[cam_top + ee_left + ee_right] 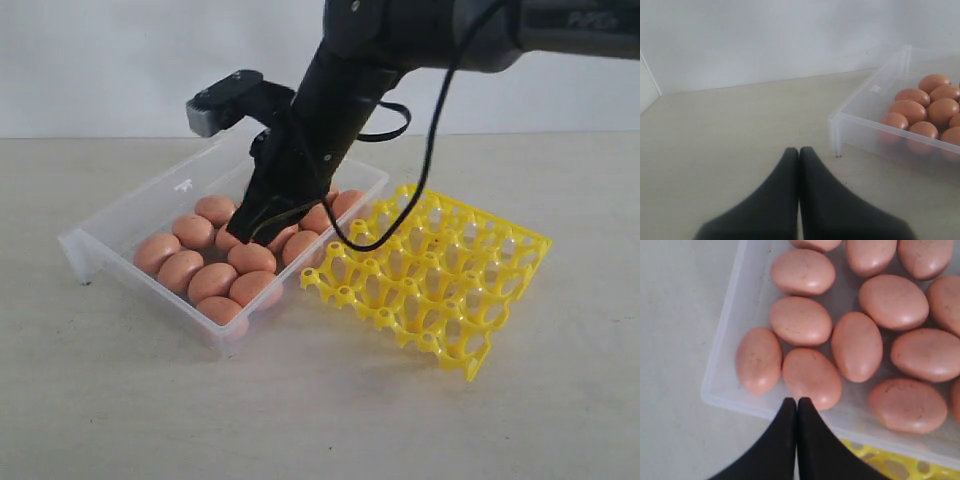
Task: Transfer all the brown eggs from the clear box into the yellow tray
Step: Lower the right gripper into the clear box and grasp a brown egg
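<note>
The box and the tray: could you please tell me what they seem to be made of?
The box looks like colourless see-through plastic, smooth, faintly frosted; eggs show through its walls. The tray: probably moulded plastic, bright yellow, slightly glossy; thin open lattice of round cells.

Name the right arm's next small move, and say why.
Probably open the right pincer: it is shut, tips over the brown eggs in the clear box, so it cannot take one as it stands. The yellow tray holds no eggs yet.
</note>
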You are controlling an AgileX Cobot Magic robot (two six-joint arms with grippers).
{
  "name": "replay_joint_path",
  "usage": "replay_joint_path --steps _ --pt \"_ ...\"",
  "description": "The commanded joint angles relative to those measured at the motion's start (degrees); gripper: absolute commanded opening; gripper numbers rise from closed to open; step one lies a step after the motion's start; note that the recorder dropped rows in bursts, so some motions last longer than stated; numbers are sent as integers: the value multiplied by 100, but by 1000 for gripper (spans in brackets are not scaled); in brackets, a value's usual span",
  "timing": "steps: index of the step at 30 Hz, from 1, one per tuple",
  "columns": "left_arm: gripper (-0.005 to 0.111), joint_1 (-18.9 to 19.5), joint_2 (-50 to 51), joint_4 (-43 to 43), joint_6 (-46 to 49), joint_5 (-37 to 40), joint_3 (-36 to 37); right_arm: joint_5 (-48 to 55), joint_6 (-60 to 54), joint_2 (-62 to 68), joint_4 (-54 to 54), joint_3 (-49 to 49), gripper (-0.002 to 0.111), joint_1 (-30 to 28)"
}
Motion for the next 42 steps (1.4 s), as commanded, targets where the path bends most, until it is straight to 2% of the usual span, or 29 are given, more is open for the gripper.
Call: replay_joint_path --steps 1,3,6,8,18,26,28,30,31,34,42 --pt "-4 6 -10 -21 -52 -56 18 -135 -15 392 -356 -513 7 137" --pt "-4 6 -10 -21 -52 -56 18 -365 -182 473 -434 -550 19 189" --pt "-4 6 -10 -21 -52 -56 18 -733 -388 596 -542 -550 47 227" --pt "-4 6 -10 -21 -52 -42 18 -1073 -400 757 -752 -550 59 286" --pt "-4 6 -10 -21 -52 -42 18 -1708 -731 1189 -1257 -539 59 310" --pt "-4 6 -10 -21 -52 -42 18 -1827 -850 1654 -1237 -539 59 310" --pt "-4 6 -10 -21 -52 -42 18 -1802 -837 1688 -1237 -539 57 310" --pt "-4 6 -10 -21 -52 -42 18 -1684 -814 1688 -1237 -539 44 310" --pt "-4 6 -10 -21 -52 -42 18 -1664 -814 1688 -1237 -539 36 310" --pt "-4 6 -10 -21 -52 -42 18 -1636 -719 1668 -1237 -539 0 310" --pt "-4 6 -10 -21 -52 -42 18 -1657 -121 1321 -1237 -539 1 310"
